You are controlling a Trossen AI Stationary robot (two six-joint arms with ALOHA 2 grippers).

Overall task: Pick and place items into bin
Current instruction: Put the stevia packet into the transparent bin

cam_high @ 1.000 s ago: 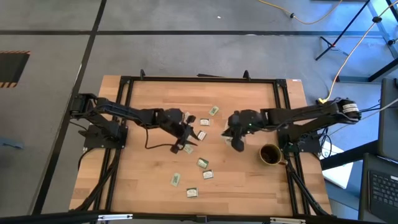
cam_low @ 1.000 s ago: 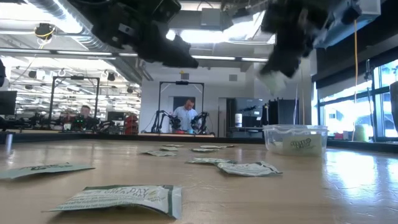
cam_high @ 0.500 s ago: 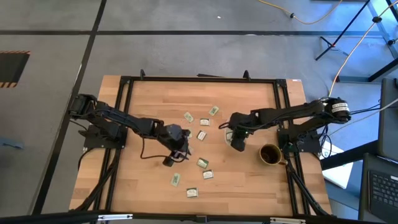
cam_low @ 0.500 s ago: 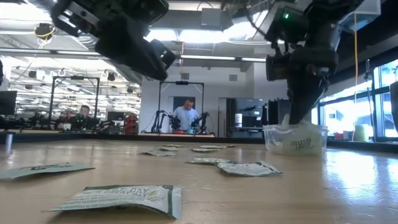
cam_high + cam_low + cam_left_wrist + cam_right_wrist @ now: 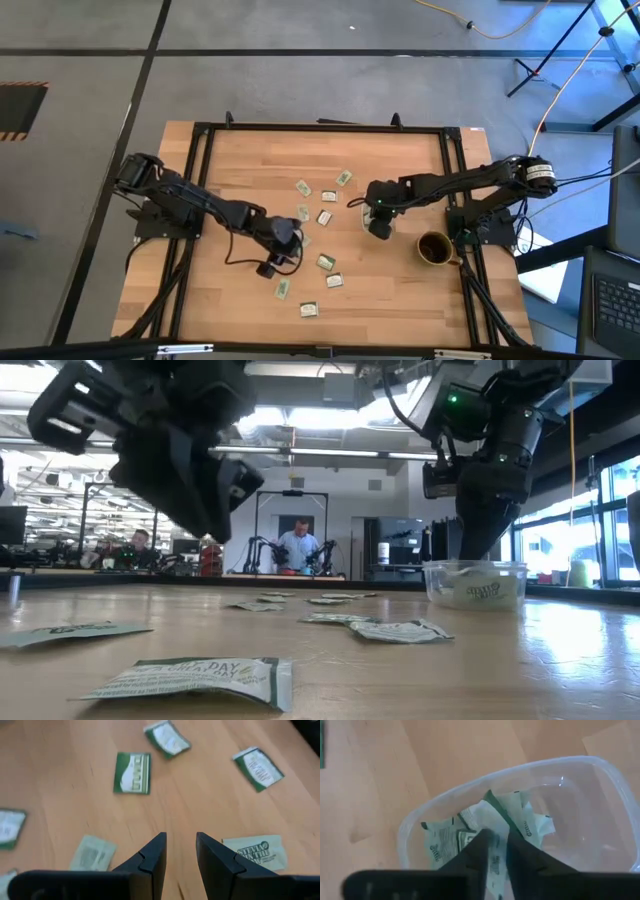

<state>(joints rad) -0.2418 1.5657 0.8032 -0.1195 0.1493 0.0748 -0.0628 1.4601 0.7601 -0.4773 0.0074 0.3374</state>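
A: What colour are the packets (image 5: 132, 772)?
B: Dark green and white, some pale green, with printed lettering.
A: The bin (image 5: 600, 775)?
B: Clear. The table (image 5: 240, 170) is light wood with a black frame, and the mug (image 5: 434, 248) is mustard yellow.

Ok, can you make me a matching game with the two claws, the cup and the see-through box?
Things:
1. left claw
2. right claw
3. yellow mug
4. clear bin

Places or states:
a. holds several packets
b. open, above loose packets on the wood
c. beside the table's right edge
d. over the bin's opening

Pairs: 1-b, 2-d, 3-c, 4-a
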